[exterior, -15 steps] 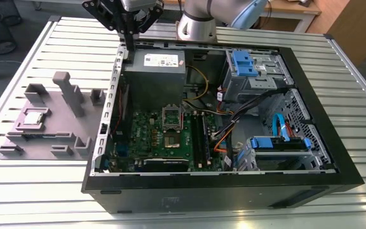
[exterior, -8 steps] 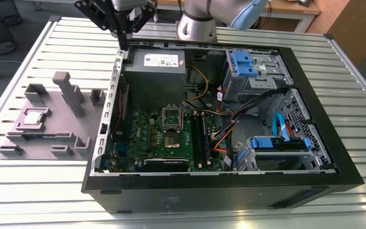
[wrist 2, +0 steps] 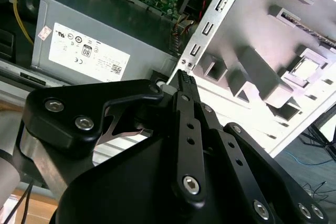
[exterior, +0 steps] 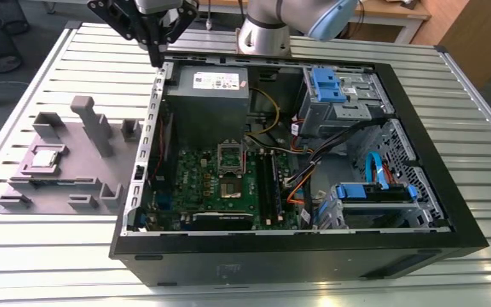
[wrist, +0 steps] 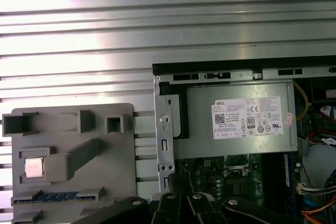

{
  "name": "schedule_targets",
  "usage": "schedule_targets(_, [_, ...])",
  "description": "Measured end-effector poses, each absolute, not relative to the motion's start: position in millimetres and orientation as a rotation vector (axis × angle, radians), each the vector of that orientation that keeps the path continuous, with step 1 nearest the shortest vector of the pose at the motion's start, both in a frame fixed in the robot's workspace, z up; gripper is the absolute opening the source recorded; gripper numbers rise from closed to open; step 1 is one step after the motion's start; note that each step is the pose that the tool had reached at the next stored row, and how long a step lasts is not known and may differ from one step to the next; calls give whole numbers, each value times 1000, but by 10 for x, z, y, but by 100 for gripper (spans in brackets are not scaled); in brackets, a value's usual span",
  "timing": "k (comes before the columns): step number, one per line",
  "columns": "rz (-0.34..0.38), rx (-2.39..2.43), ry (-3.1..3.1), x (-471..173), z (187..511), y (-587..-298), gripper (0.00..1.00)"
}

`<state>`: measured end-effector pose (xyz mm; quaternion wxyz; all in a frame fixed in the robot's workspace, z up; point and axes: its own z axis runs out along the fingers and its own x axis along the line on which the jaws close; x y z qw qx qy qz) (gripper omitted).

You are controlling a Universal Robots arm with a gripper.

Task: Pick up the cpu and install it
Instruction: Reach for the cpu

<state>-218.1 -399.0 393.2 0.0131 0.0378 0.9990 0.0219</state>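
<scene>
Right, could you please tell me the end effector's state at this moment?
End effector: closed and empty; the cpu sits in the grey fixture.

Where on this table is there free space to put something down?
Bare table slats lie between the grey fixture holding the cpu and the near edge, and beside the computer case at the exterior view's right. Inside the case, cables and boards crowd everything.

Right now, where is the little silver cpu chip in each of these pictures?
Exterior view: the cpu lies in the grey fixture, at the exterior view's left of the computer case.
First wrist view: the cpu sits in a square fixture pocket.
Second wrist view: same pocket, beyond the case's metal wall.
Shared landmark: the labelled grey power-supply box.
</scene>
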Motion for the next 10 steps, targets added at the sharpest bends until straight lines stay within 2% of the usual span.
schedule_targets(10, [68,118,3112,-2348,3931,-3990,11])
